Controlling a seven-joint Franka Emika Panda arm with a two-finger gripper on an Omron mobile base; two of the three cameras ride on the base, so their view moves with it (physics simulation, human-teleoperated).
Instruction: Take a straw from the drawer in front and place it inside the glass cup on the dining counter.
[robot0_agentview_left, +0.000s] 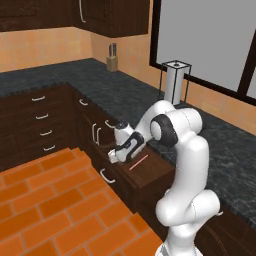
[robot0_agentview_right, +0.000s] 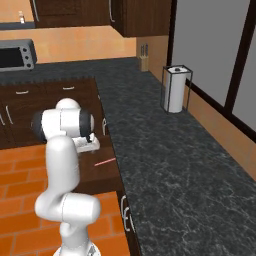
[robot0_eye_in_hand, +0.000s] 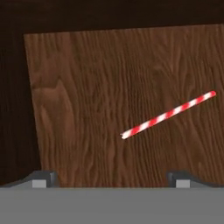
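The dark brown drawer (robot0_agentview_left: 152, 172) stands pulled out under the black counter. The red-and-white striped straw (robot0_agentview_left: 138, 162) lies flat on its wooden floor (robot0_eye_in_hand: 87, 109). In the hand view the straw (robot0_eye_in_hand: 168, 115) runs slantwise, right of centre. My gripper (robot0_agentview_left: 114, 156) hangs over the drawer's near-left part, pointing down, open and holding nothing. Its two fingertips (robot0_eye_in_hand: 43, 178) stand wide apart, with the straw's near end above and between them. From the right base view the straw (robot0_agentview_right: 105, 161) lies just right of the hand (robot0_agentview_right: 87, 146). The glass cup and the dining counter are out of view.
A black speckled counter (robot0_agentview_right: 165, 150) runs along the wall, carrying a paper towel holder (robot0_agentview_left: 176, 82) and a knife block (robot0_agentview_left: 113, 59). More drawers with silver handles (robot0_agentview_left: 42, 116) line the left side. An orange tiled floor (robot0_agentview_left: 55, 200) lies in front.
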